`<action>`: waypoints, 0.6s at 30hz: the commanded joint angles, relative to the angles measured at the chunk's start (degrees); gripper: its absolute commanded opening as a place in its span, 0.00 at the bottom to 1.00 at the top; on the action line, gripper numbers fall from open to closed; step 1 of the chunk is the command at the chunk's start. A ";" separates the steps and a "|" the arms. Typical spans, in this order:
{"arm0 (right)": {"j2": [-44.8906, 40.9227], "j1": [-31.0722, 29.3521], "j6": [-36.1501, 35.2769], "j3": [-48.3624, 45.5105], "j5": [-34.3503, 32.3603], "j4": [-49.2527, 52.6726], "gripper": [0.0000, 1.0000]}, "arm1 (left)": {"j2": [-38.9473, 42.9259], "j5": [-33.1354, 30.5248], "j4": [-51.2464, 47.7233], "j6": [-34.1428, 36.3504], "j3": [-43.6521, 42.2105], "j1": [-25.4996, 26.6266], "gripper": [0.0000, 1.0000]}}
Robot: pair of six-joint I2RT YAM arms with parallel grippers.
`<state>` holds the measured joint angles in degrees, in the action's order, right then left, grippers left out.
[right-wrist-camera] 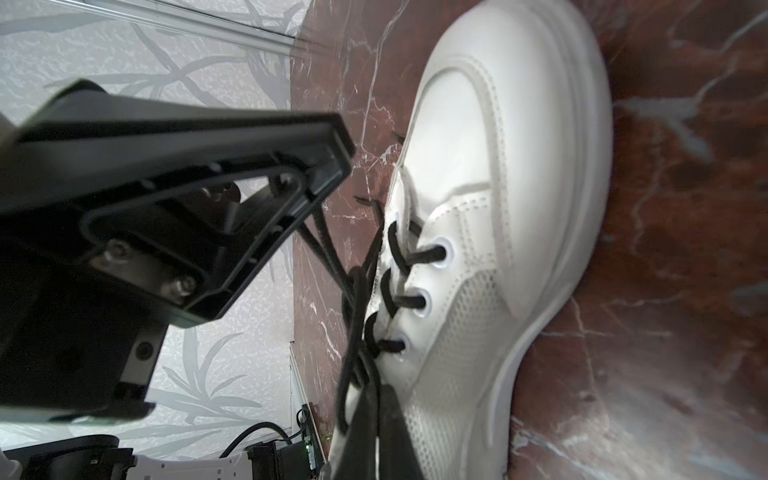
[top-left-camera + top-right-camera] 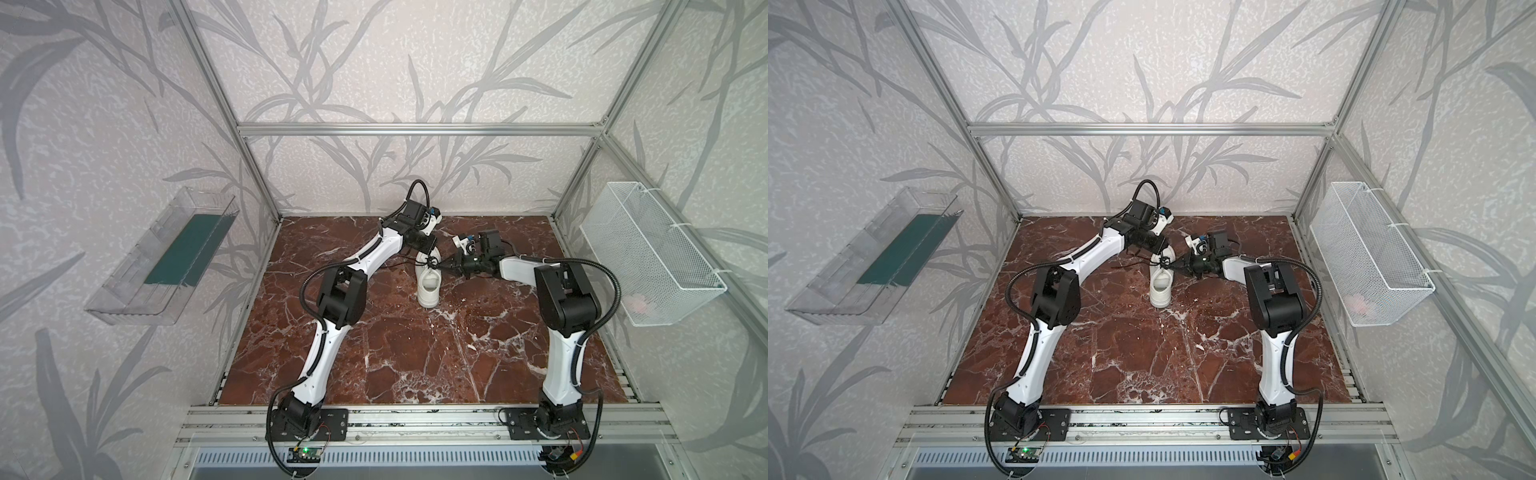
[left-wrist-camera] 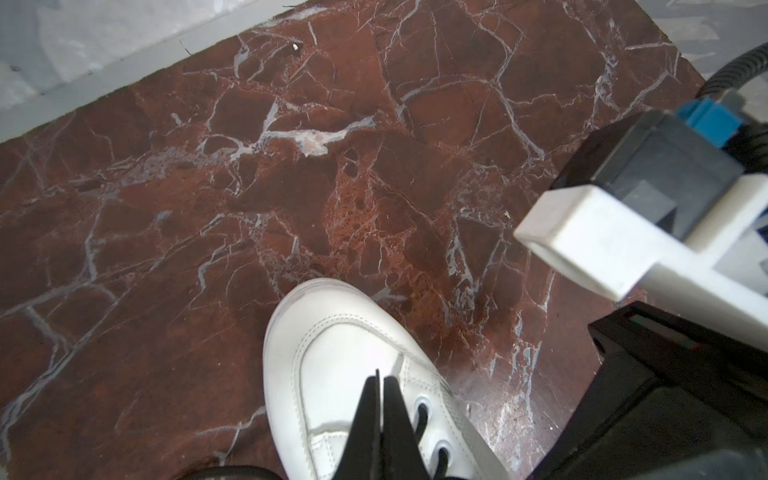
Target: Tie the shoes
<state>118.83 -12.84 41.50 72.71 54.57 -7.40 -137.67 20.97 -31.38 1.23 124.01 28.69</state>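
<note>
- Claws first: the right claw point(image 2: 444, 266) comes in from the right with its jaws shut, tips at the knot of black laces point(image 2: 432, 262) over the sneaker's tongue — in the right wrist view its fingertips point(image 1: 374, 399) pinch a strand of lace.
- Left claw point(image 2: 430, 254) reaches over from the far left, pointing down at the same lacing; in the left wrist view its fingers point(image 3: 376, 415) are pressed together beside the eyelets, and whether a lace is caught between them cannot be told.
- Both claws nearly meet above the laces, with the left claw's housing close over the shoe in the right wrist view.
- White sneaker point(image 2: 428, 282) stands upright on its sole near the middle of the desk, slightly toward the far side — toe pointing to the far wall, heel toward the near edge.
- Loose lace ends trail off to the left across the desk point(image 2: 374, 353), a red-brown marble-patterned top.
- Clear plastic tray point(image 2: 166, 257) hangs on the left wall; a white wire basket point(image 2: 648, 257) hangs on the right wall.
</note>
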 commanded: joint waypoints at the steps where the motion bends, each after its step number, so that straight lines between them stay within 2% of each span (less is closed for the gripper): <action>1: -3.11 0.51 -1.04 -0.46 1.10 0.53 0.00 | 4.00 -0.55 1.14 -1.05 -0.98 -0.34 0.00; 18: -5.83 2.37 -3.21 -3.52 0.57 2.45 0.00 | 7.55 -1.44 2.11 -1.11 -4.47 -1.77 0.00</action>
<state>115.87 -10.94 39.75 70.13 54.52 -6.33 -133.34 20.38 -29.76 0.93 120.14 27.53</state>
